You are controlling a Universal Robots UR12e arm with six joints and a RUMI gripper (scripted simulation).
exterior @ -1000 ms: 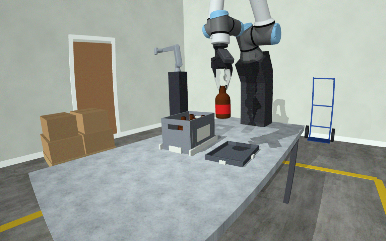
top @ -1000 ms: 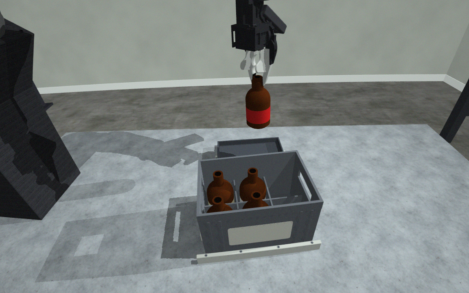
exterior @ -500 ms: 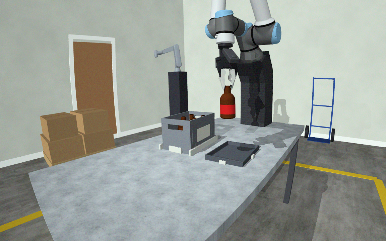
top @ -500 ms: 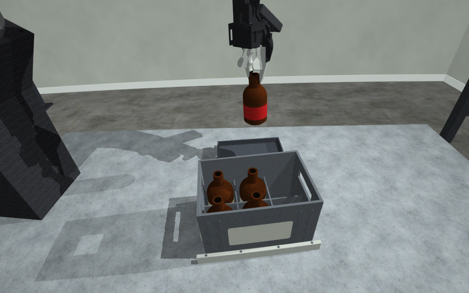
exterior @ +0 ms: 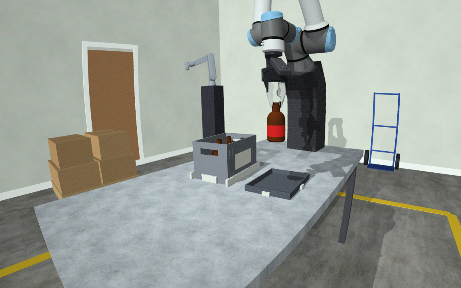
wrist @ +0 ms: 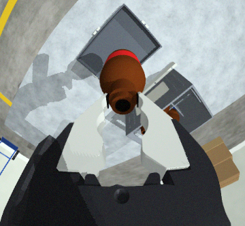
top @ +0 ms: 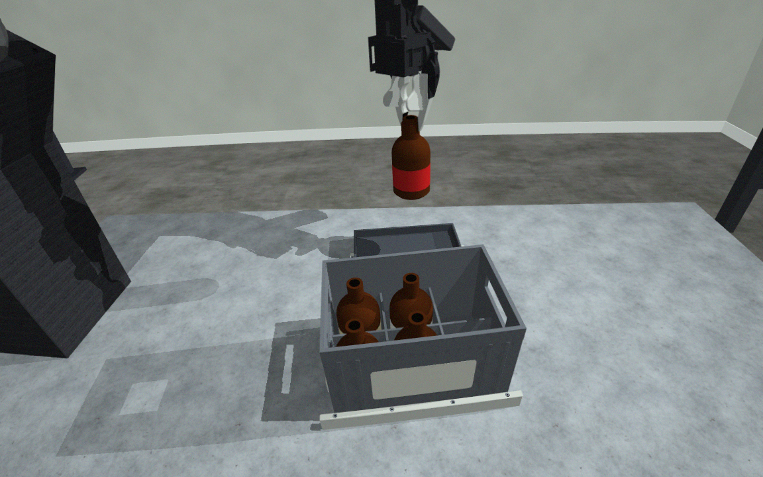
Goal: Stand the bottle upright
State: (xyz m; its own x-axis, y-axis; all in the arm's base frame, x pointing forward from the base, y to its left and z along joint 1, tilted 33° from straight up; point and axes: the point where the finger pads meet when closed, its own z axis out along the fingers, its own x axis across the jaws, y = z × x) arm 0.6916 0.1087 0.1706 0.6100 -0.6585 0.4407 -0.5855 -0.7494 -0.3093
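Observation:
My gripper (top: 410, 117) (exterior: 276, 104) (wrist: 122, 94) is shut on the neck of a brown bottle (top: 410, 155) (exterior: 275, 119) (wrist: 122, 74) with a red label. The bottle hangs upright, high above the table. The dark grey tray (top: 403, 227) (exterior: 272, 195) (wrist: 143, 29) lies flat and holds nothing; a round shadow falls on it. The grey crate (top: 426, 376) (exterior: 209, 166) (wrist: 184, 77) stands beside the tray. Several brown bottles stand in it, among them one at the back left (top: 358, 308) and one at the back middle (top: 410, 303). Their neck differences are too small to tell.
A pale rail (top: 422, 410) (exterior: 243, 174) runs along the crate's foot, and small pale blocks (exterior: 209, 178) (exterior: 265, 193) sit against crate and tray. The arm's dark pedestal (top: 22, 237) (exterior: 305, 114) stands at the table's end. Cardboard boxes (exterior: 73, 157) are stacked beyond the table.

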